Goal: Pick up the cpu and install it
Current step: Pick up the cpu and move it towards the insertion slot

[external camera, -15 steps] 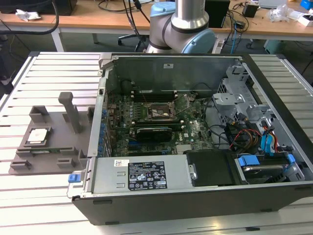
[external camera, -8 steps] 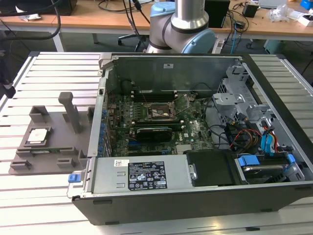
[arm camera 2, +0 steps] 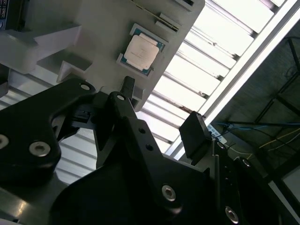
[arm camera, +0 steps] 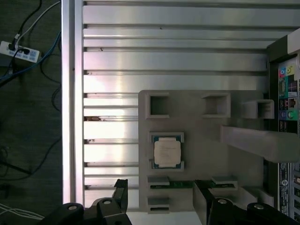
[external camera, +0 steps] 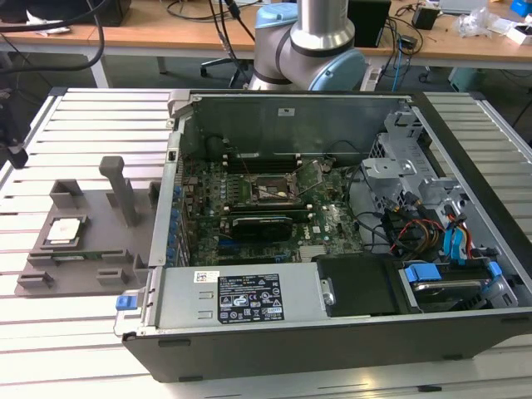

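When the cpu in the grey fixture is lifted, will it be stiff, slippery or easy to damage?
The cpu is probably stiff: a flat square plate with a metal top. That smooth top may be slippery, and its thin edges offer little to grip. Seated in a recess of the grey fixture, it likely will not slide if nudged.
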### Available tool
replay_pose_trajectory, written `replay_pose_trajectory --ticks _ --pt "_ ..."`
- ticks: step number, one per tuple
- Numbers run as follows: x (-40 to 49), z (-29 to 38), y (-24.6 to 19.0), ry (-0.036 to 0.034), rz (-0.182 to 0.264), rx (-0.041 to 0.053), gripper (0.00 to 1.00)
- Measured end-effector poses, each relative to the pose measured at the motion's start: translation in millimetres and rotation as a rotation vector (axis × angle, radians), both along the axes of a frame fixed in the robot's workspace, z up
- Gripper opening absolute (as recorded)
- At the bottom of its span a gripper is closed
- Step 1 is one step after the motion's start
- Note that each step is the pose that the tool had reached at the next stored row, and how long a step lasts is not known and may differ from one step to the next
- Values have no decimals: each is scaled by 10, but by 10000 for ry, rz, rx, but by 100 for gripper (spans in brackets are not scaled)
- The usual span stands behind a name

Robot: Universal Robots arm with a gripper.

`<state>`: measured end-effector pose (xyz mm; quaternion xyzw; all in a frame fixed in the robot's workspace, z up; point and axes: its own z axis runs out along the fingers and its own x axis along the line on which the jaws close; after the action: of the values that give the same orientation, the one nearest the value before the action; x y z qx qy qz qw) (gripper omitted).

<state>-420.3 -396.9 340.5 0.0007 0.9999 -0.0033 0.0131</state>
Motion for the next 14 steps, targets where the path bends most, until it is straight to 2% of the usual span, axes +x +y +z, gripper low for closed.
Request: replay_pose_trajectory --ticks 14 --pt "0 -70 0 0 38 -1 66"
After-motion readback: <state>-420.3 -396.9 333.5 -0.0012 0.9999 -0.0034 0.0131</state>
